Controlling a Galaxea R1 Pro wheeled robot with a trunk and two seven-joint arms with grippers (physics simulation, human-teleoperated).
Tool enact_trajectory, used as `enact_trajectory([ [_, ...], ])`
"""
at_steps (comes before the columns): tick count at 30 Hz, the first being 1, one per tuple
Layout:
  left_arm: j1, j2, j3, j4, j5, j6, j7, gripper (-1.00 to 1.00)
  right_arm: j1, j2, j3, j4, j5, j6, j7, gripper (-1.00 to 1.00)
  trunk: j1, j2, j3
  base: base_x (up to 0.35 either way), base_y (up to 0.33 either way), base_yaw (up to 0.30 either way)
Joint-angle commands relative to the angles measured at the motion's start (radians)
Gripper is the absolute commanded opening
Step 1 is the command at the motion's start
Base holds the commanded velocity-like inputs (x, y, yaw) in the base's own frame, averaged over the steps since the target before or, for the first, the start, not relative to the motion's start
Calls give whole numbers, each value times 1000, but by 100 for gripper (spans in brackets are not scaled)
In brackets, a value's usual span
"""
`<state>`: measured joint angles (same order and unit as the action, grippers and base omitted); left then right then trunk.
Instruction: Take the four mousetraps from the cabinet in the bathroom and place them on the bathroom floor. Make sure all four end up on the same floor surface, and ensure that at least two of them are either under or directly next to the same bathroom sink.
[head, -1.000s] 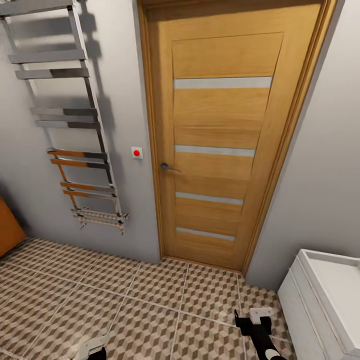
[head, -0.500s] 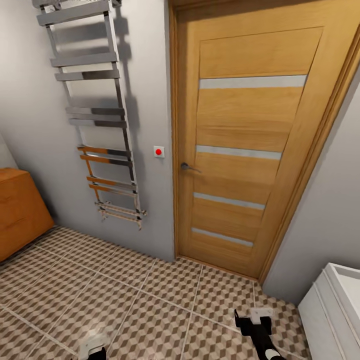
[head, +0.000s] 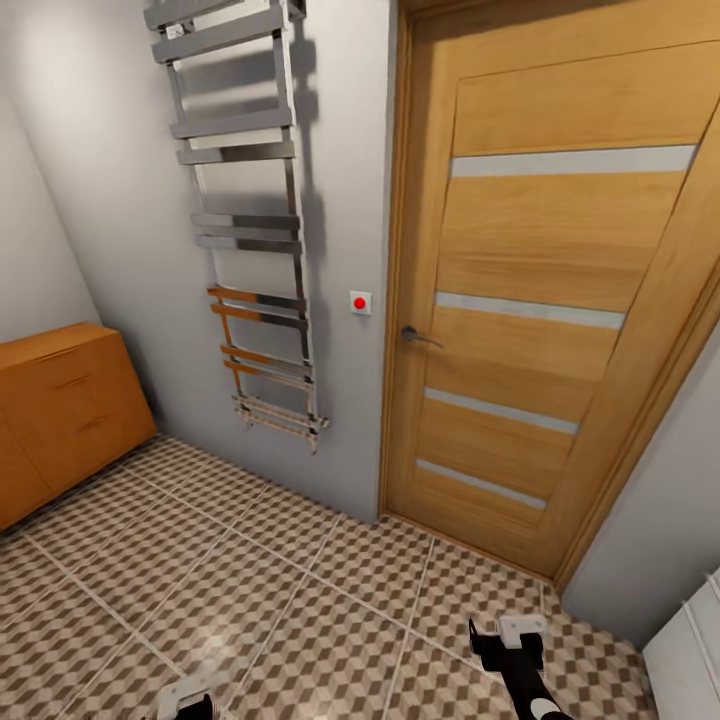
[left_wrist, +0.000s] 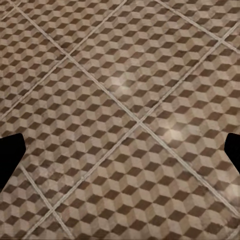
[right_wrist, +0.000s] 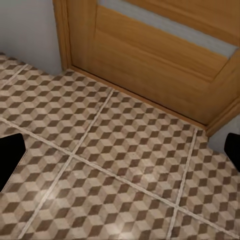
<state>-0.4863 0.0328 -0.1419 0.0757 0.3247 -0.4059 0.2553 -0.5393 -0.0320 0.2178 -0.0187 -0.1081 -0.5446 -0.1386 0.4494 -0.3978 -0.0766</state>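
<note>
Brown, beige and white cube-patterned tiles make up the bathroom floor (head: 250, 600), which spreads across the lower part of the head view and runs under both wrist cameras. The whole head picture has slid rightward against the earlier frames, so the camera has swung to the left; nothing in the room itself has moved. Above the floor stands the grey wall (head: 110, 200), and at the right the honey-coloured wooden door (head: 560, 300) with pale horizontal strips and a lever handle (head: 418, 337) now runs off the right edge. The chrome towel rail (head: 255, 230) sits nearer the middle than before. The cabinet (head: 60, 410), orange-brown wood with slim bar handles, shows much more of its front and top at the left than a second ago, when only a corner peeked in. Of the white vanity unit (head: 690, 650) only a sliver is left at the lower right corner. A small white switch with a red dot (head: 360, 302) sits on the wall beside the door frame.

The right gripper (head: 510, 640) hangs low over the tiles, its fingers spread wide and empty in the right wrist view. The left gripper (head: 190, 695) peeks in at the bottom edge, its fingers likewise spread over bare tiles
</note>
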Motion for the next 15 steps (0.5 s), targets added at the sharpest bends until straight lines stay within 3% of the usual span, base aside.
enact_trajectory([
  [1,-2,-1,-8,4,6,-5,1,100,-1,0,9,0,-10,-3,-1,100,1,-2,-2,0,0,257],
  [15,-1,-1,-8,4,6,-4,2,100,-1,0,9,0,-10,-2,-1,100,1,-2,-2,0,0,257],
])
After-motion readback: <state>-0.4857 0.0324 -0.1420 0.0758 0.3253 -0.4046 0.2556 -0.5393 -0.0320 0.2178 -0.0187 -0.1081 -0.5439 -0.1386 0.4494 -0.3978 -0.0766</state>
